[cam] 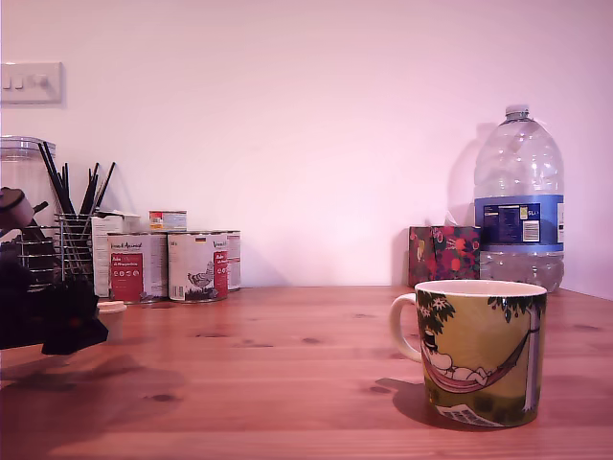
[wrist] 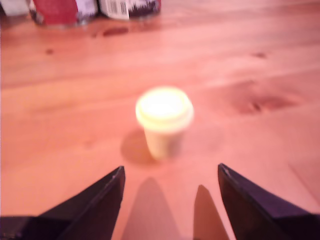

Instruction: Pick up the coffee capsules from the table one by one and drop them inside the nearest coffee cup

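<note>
Reddish pine surface (cam: pixel 287 364) carries everything. Largest, a water bottle (cam: pixel 518 196) stands at the exterior view's right, behind the green mug (cam: pixel 479 353). Tins (cam: pixel 172 264) cluster left. Black fingers (wrist: pixel 170 200) spread wide, empty, near one upright cream capsule (wrist: pixel 164 120).

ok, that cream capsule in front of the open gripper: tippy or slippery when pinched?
The capsule stands rim-up on its narrower end, so a nudge may tip it. It looks small, probably light. The tapered wall could slip downward between the fingers.
</note>
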Robot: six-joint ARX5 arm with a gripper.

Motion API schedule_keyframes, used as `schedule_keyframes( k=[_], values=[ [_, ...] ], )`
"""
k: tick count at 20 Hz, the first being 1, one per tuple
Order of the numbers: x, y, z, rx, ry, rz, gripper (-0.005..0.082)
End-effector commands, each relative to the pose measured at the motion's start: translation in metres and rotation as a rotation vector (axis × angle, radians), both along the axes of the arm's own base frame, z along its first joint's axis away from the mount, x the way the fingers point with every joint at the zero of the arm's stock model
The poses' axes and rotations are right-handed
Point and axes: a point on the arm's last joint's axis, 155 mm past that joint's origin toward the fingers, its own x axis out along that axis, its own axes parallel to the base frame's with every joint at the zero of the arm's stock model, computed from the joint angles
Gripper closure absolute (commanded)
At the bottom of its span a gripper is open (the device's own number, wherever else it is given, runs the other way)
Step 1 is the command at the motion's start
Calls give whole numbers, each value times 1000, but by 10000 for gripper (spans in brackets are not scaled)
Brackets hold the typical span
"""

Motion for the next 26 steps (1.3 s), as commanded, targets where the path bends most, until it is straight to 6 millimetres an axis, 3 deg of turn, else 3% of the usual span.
schedule_keyframes(
  k=[1,9,16,19,22,26],
  values=[
    [0,0,-11,13,19,-2,242],
    [23,0,-18,49,37,8,242],
    [31,-2,-20,52,41,5,275],
    [32,-4,-21,64,41,-5,416],
    [33,-4,-20,65,37,-5,632],
    [32,-3,-21,68,40,-6,733]
  ],
)
